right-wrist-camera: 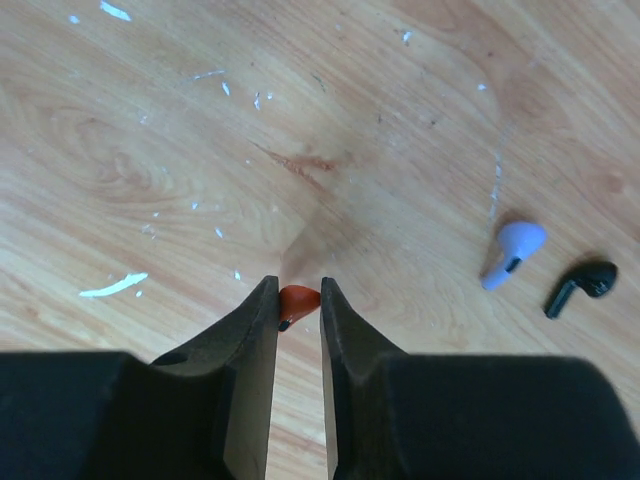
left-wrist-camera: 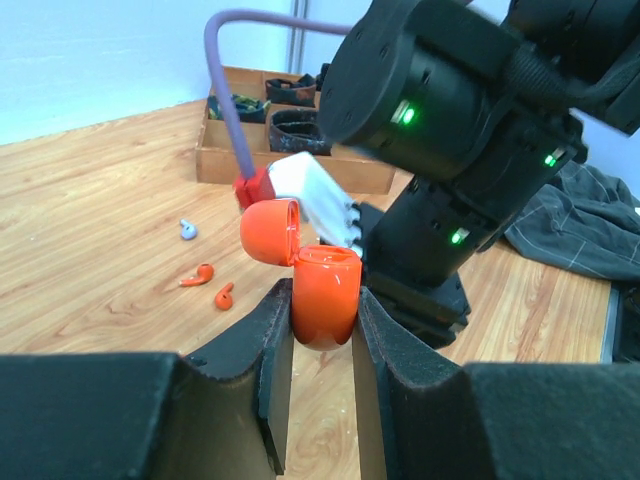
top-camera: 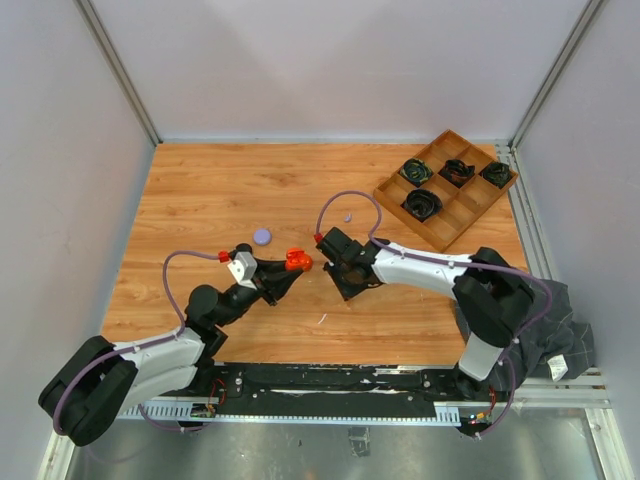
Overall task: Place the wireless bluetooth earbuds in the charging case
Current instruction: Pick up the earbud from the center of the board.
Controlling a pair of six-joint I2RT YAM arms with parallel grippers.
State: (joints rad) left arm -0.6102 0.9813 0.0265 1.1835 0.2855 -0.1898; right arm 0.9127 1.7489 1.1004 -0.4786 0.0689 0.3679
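Right hand (right-wrist-camera: pixel 297 292) is clamped on an orange earbud (right-wrist-camera: pixel 298 301) low at the counter (right-wrist-camera: pixel 150 120); charging case (left-wrist-camera: pixel 327 285), lid open, is gripped by left hand (left-wrist-camera: pixel 322 300) just left. Bud's pinched at the very fingertips, so prob gets twisted or popped out b4 the slot's reached.

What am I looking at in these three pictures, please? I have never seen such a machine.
Two robot arms, left and right, are bolted at the edge of a wooden table. One picture looks down from above; the other two come from a camera on each wrist. The left arm's fingers grip an open orange charging case. The right arm's fingers pinch an orange earbud at the tabletop. A lilac earbud and a black earbud lie nearby. A wooden tray with coiled cables stands at the far right.
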